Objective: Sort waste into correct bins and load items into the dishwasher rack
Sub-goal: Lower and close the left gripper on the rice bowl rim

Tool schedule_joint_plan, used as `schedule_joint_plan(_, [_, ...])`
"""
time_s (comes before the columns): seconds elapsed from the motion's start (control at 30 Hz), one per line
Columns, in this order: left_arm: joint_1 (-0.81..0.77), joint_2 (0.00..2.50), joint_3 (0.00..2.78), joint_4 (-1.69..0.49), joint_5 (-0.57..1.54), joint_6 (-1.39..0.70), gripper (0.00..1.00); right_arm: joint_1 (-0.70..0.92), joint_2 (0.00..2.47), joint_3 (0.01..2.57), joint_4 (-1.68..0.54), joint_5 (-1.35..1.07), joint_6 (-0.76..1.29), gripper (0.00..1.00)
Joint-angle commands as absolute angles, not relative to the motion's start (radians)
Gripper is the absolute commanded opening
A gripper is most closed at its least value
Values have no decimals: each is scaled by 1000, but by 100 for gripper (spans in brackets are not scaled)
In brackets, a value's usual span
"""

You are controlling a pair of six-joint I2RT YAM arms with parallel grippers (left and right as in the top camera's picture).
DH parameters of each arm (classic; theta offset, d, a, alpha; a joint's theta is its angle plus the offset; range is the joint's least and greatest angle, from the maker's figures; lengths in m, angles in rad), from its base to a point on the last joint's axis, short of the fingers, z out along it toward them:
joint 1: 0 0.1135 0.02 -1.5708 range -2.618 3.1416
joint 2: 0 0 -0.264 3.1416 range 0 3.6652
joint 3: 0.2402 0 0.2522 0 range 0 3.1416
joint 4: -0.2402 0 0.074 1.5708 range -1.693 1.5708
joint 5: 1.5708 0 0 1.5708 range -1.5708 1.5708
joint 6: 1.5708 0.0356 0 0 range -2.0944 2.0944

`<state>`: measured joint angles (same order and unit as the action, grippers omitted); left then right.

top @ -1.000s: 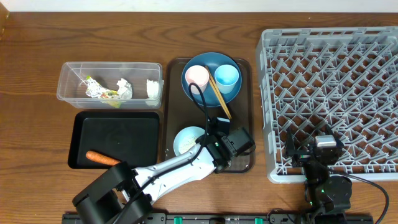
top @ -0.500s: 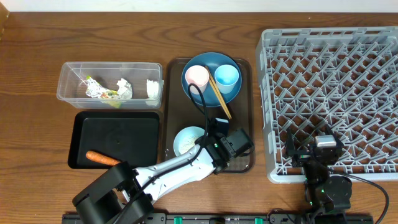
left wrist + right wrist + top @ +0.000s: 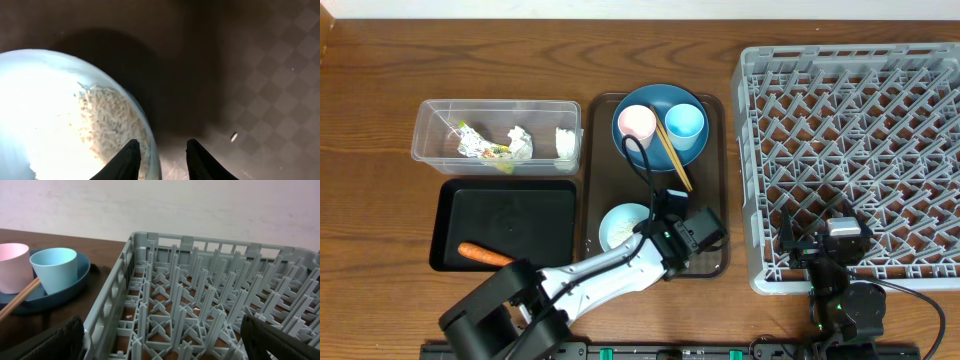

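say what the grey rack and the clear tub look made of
Rack: likely matte grey moulded plastic, uniform colour, thin pegs in a lattice. Tub: likely glossy clear plastic, paper wads showing through its walls.

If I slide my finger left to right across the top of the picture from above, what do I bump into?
The clear tub, pink cup, blue cup, grey rack.

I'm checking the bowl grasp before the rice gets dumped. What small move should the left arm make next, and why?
Probably close the left gripper on the rim of the pale blue bowl. Its jaws stand open astride that rim, one inside near the rice, one outside over the brown serving tray, so nothing is gripped yet.
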<state>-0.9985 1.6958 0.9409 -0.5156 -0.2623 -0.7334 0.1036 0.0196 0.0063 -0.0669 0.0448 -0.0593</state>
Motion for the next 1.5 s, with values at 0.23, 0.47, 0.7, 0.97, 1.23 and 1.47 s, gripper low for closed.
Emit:
schedule_joint_plan(0.23, [-997, 1721, 932, -521, -348, -734, 33, 131, 22, 5, -71, 52, -68, 99])
schedule_joint_plan(0.47, [-997, 1679, 932, -525, -354, -735, 33, 131, 22, 5, -71, 52, -68, 99])
schedule_joint_plan(0.7, [-997, 1678, 932, -525, -353, -735, 24, 131, 22, 5, -71, 52, -68, 99])
schedule_joint_plan(0.97, [-997, 1678, 931, -537, -353, -735, 6, 131, 22, 5, -71, 52, -68, 99])
schedule_joint_plan(1.23, [-997, 1668, 935, -572, -353, -732, 6, 131, 22, 5, -71, 52, -68, 99])
schedule_joint_plan(1.47, [-997, 1563, 952, -614, -345, -665, 6, 131, 22, 5, -71, 52, -68, 99])
